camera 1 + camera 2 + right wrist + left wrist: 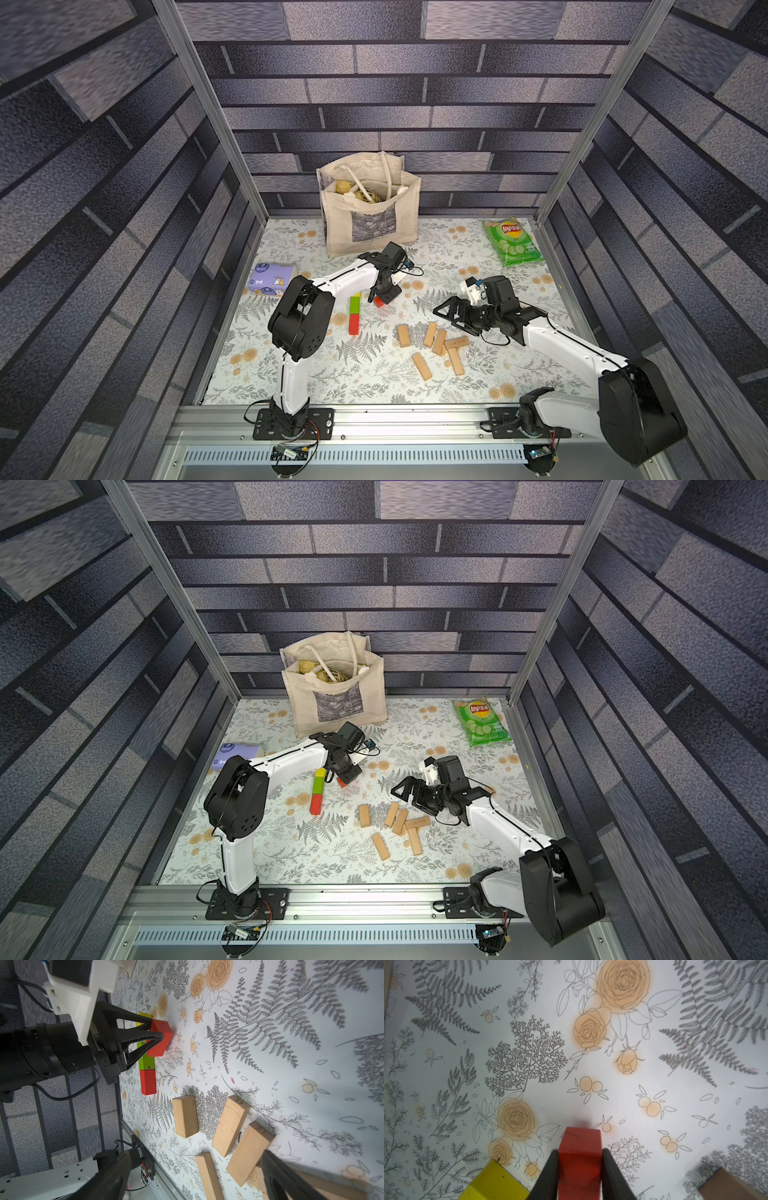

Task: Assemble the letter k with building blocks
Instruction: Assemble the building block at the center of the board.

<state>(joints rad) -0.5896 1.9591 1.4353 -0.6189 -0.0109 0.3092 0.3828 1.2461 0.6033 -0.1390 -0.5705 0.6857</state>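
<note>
Three blocks make the stem (354, 313): yellow, green and red, laid end to end. Just beside the stem's yellow-green stretch, the left gripper (580, 1152) is clamped on a second red block (164, 1047), which slants away from the stem. Placing the letter's upper arm seems to be the step in hand. Next, the block needs setting down against the stem, then releasing. Farther off on that side, the right gripper (454, 319) stands wide apart near six loose tan blocks (402, 336).
</note>
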